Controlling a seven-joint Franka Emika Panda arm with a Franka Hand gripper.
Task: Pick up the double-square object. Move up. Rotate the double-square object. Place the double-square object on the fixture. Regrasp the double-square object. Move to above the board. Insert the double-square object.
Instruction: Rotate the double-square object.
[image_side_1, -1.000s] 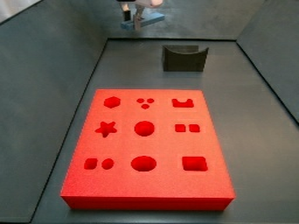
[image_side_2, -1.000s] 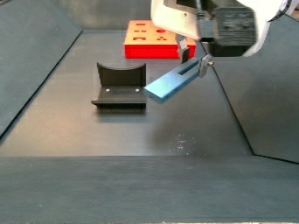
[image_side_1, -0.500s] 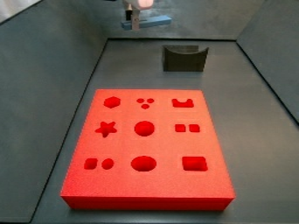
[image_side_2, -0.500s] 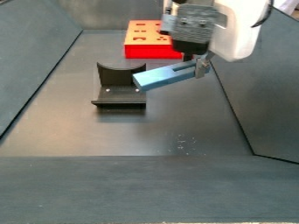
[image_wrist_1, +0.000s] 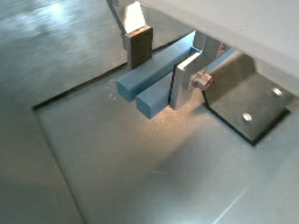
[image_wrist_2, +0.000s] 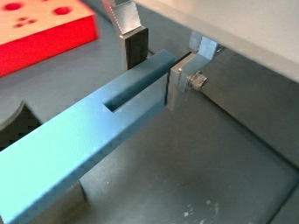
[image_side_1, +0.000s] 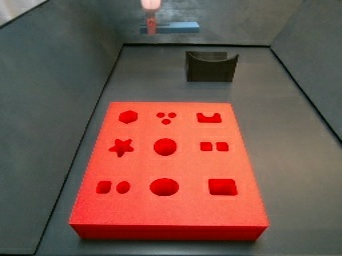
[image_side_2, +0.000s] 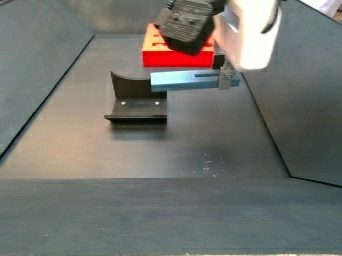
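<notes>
Gripping the double-square object (image_side_2: 185, 79) at one end, the end effector (image_wrist_1: 160, 66) hung in the air above the dark bench (image_side_2: 160, 150), its silver fingers (image_wrist_2: 179, 77) closed on the blue-grey bar in both wrist views. In a side view the bar lay roughly level, reaching out from the fingers toward the fixture (image_side_2: 135, 97), whose notched block stood on the bench just below and beside the bar's free end. The board (image_side_1: 167, 167) lay flat on the bench, well apart from the fixture (image_side_1: 210, 65) in a side view, its shaped cutouts facing up.
</notes>
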